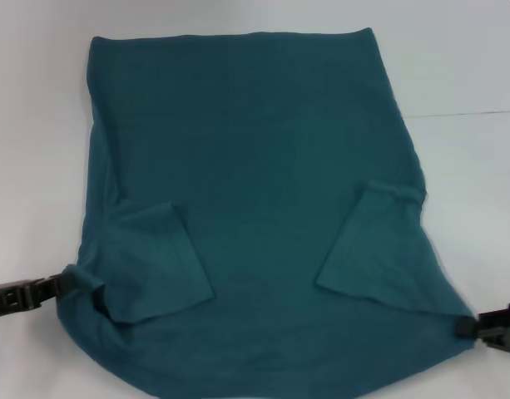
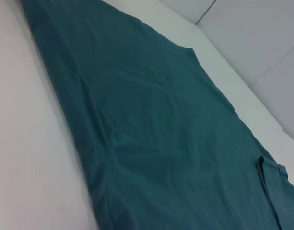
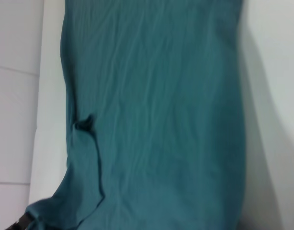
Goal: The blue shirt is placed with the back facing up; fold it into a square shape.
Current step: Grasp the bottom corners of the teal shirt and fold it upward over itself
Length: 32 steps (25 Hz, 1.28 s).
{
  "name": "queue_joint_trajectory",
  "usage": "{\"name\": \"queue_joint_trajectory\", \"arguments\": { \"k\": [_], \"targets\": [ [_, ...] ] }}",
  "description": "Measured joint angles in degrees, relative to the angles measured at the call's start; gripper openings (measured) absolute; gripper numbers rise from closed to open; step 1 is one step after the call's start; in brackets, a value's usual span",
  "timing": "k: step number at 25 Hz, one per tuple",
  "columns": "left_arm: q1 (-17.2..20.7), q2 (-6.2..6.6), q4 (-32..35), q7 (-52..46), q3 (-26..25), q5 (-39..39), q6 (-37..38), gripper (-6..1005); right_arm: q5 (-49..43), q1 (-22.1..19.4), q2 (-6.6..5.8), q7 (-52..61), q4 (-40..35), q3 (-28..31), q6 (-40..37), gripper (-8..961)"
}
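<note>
White counter (image 1: 38,125) carries everything. Blue shirt (image 1: 255,191) lies flat across its middle, plain side up, far hem straight, both short sleeves folded inward onto the body near the robot's side. Left sleeve (image 1: 159,266) lies angled on the left side, right sleeve (image 1: 371,249) on the right side. Left wrist view shows the cloth (image 2: 156,134) with soft wrinkles, right wrist view the same (image 3: 156,120). Left end effector (image 1: 59,287) sits at the shirt's near left corner, closed on the fabric edge. Right end effector (image 1: 469,327) sits at the near right corner, fingers pinched on that corner.
</note>
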Motion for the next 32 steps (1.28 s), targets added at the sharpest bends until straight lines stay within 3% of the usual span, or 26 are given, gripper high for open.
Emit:
{"name": "queue_joint_trajectory", "arguments": {
  "k": [4, 10, 32],
  "targets": [
    [0.91, 0.15, 0.39, -0.23, -0.74, 0.00, 1.55, 93, 0.02, -0.85, -1.25, -1.17, -0.05, 1.51, -0.14, 55],
    [2.29, 0.07, 0.67, -0.27, -3.02, 0.01, 5.61, 95, -0.05, -1.01, -1.75, -3.54, -0.17, 1.82, -0.61, 55],
    [11.61, -3.07, 0.15, 2.93, -5.26, -1.51, 17.22, 101, -0.08, -5.55, -3.45, -12.01, -2.43, 4.27, -7.00, 56]
  ]
}}
